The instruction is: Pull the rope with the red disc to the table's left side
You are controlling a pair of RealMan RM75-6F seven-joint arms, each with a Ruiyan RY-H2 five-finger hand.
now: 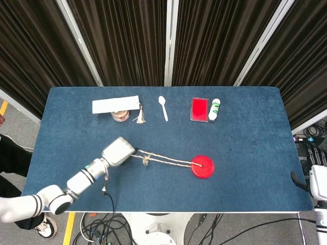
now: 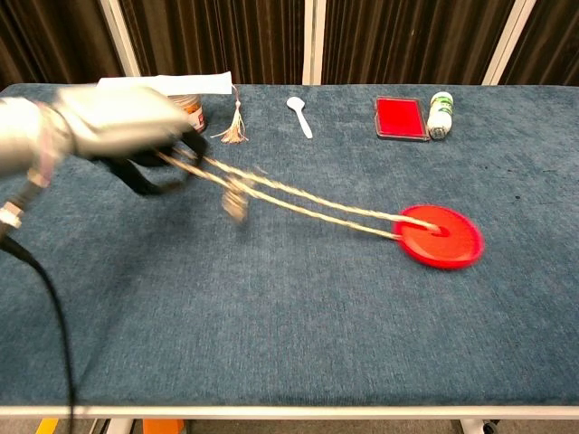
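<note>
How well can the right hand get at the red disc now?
Probably not well. The red disc lies mid-table, the right arm's only visible part sits off the table's right edge, and its hand is only partly in view.

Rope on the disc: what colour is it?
Beige, twisted rope; clearest in the chest view.

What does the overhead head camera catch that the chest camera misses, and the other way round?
Only the head view shows the whole table, the floor cables and a bit of the right arm at the edge. Only the chest view shows the jar's orange contents from the side. Both show the left robot hand holding the rope, the red disc, spoon and bottle.
</note>
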